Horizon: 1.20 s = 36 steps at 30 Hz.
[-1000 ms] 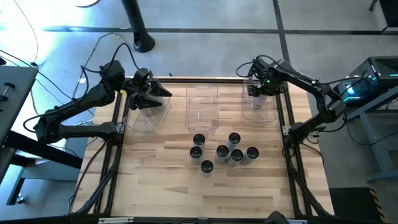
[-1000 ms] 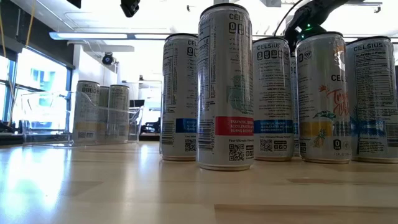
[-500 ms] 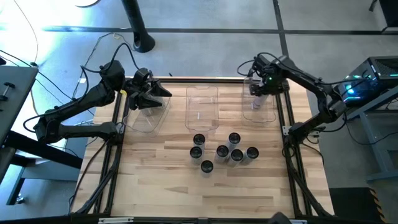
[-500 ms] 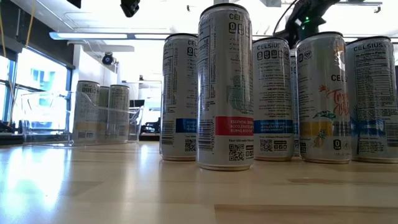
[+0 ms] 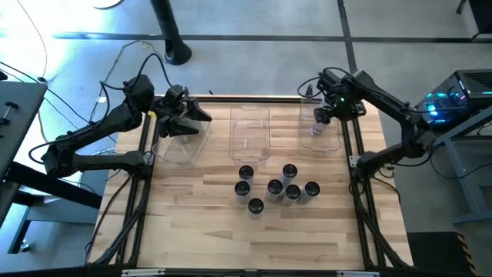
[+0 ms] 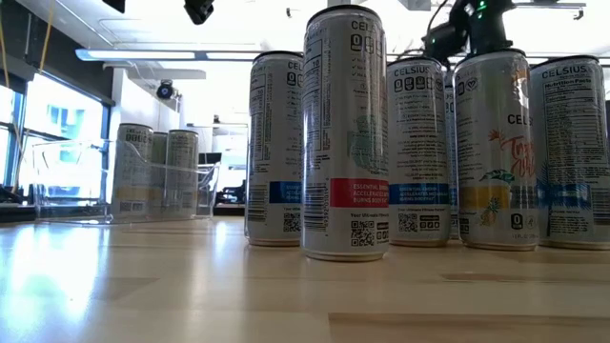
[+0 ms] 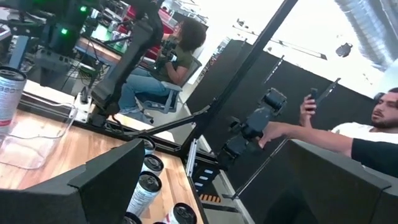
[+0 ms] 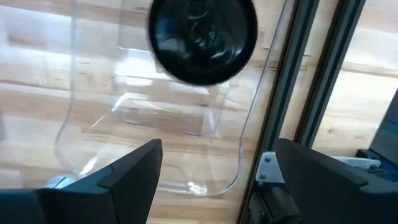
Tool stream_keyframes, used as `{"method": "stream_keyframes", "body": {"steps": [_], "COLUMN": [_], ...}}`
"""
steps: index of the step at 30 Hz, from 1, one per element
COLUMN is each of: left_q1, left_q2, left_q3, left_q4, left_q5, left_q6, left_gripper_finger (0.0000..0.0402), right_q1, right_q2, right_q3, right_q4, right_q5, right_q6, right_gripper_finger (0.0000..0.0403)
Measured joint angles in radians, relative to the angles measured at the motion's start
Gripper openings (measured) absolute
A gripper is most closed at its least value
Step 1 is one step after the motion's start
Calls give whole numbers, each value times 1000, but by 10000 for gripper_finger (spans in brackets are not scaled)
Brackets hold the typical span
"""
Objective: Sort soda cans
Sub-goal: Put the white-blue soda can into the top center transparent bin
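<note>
Seven Celsius soda cans (image 5: 274, 187) stood upright in a loose cluster on the wooden table (image 5: 200, 231), just in front of the empty middle bin (image 5: 250, 135) of three clear plastic bins set along the far edge. The right gripper (image 5: 323, 115) hovered over the right bin (image 5: 320, 132) with its fingers spread wide and nothing between them; its wrist camera looked down on the dark top of a single can (image 8: 203, 38) standing in that bin. The left gripper (image 5: 192, 119) hung over the left bin (image 5: 175, 142), jaws likewise wide apart and empty. From table height, more cans (image 6: 152, 173) showed inside a clear bin (image 6: 86, 181) behind the cluster. Beyond the table, a seated person (image 7: 163, 65) and another person (image 7: 373, 134) holding up a phone were visible.
</note>
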<state>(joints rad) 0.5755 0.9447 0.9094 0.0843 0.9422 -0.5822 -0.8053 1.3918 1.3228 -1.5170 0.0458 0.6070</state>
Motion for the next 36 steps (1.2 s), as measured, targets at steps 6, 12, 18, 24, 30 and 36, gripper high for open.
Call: {"method": "stream_keyframes", "body": {"steps": [6,12,18,24,30,36], "left_q1": [0,0,0,0,0,0], "left_q2": [0,0,0,0,0,0], "left_q3": [0,0,0,0,0,0], "left_q4": [0,-1,-1,-1,-4,-6], "left_q5": [0,1,-1,-1,-23,-59], "left_q6": [1,-8,-10,-16,-28,-45], "left_gripper_finger": [385,385,385,385,385,385], "right_q1": [66,139,230,341,476,607], "right_q2": [-54,-59,-59,-59,-59,-73], "right_q3": [0,0,0,-1,-1,-2], "right_q4": [-1,12,35,101,180,199], "right_q5": [-15,-47,-57,-131,-171,-182], "right_q6": [46,63,71,97,130,161], "right_gripper_finger": [309,309,309,309,309,309]}}
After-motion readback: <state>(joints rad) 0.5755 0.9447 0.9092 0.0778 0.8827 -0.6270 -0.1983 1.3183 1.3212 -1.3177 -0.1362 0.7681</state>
